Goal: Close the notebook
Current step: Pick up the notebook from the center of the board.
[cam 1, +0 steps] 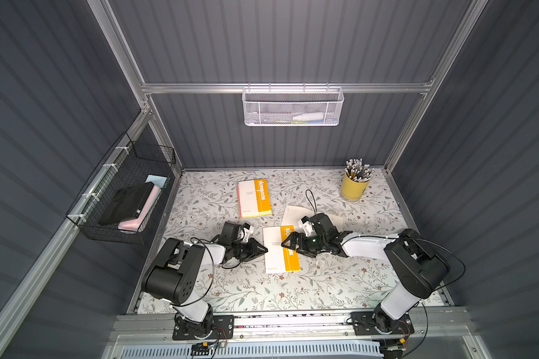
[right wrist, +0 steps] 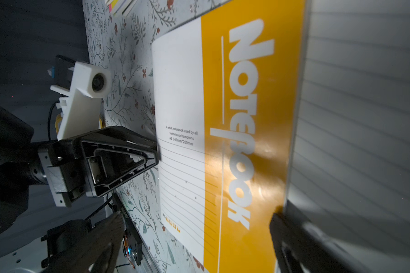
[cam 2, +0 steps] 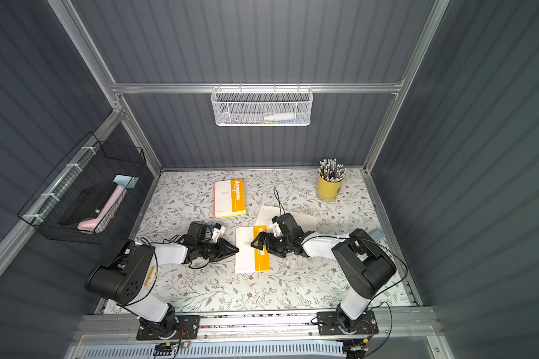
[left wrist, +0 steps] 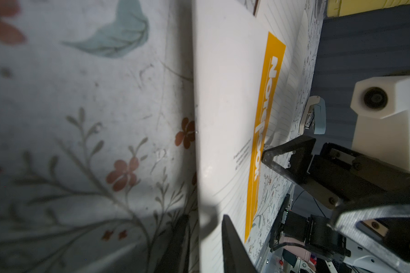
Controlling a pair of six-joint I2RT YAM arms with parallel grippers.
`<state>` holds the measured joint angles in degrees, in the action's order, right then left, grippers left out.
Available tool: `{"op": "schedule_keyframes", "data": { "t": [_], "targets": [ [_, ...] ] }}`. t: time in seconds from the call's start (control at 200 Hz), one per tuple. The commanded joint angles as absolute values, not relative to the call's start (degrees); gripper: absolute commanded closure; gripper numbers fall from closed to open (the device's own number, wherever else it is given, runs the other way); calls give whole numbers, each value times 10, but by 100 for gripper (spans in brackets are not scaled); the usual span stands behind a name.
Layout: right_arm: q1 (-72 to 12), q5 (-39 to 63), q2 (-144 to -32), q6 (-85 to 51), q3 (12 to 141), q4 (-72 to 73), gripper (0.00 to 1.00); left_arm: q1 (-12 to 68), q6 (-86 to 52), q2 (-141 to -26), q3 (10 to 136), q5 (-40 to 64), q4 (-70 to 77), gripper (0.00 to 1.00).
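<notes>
Two on the table (cam 1: 262,292): a closed far notebook (cam 1: 254,199), well beyond all the fingers, and the open notebook (cam 1: 274,258) to shut. Lies flat between the two sets of fingertips, cover (right wrist: 180,94) up, a lined page (cam 1: 293,214) spread out past the right fingers (left wrist: 301,149). Left gripper (cam 1: 265,248): narrowly parted, astride the cover's free edge, one finger (left wrist: 233,248) over the card and its mate toward the table; not clamped, by the look of the gap. Right gripper (cam 1: 283,244): tips over the yellow band beside the page; wide open, not shut on the paper. Probably light, thin and floppy, with a glossy cover, so likely to skate across the table or buckle rather than fold cleanly. Best taken by a free edge opposite the spine, near mid-length, pinched shallow; then lift, swing over, and pin the other half with the second set of fingers.
</notes>
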<state>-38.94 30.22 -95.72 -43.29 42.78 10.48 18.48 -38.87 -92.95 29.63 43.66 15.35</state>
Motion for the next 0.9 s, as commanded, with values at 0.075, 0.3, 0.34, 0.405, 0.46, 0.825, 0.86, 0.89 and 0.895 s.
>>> {"op": "schedule_keyframes", "data": {
  "t": [0.075,0.3,0.34,0.405,0.46,0.825,0.86,0.89,0.895],
  "targets": [
    [-388,299,-960,-424,427,92,1,181,-402,-946,275,446,185,81],
    [-388,300,-963,-424,431,91,1,180,-401,-942,271,454,200,91],
    [-388,300,-962,-423,432,90,1,180,-401,-942,272,455,202,92],
    [-388,300,-962,-422,432,90,1,180,-401,-941,272,458,204,95],
    [-388,301,-961,-421,432,89,1,180,-401,-939,274,459,203,97],
    [-388,301,-951,-421,427,90,1,176,-363,-869,313,445,77,99],
    [-388,301,-948,-421,428,89,1,175,-354,-859,325,441,48,99],
    [-388,301,-945,-421,428,89,1,173,-348,-852,336,439,23,99],
    [-388,301,-945,-421,428,89,1,173,-347,-850,337,439,20,99]
  ]
}}
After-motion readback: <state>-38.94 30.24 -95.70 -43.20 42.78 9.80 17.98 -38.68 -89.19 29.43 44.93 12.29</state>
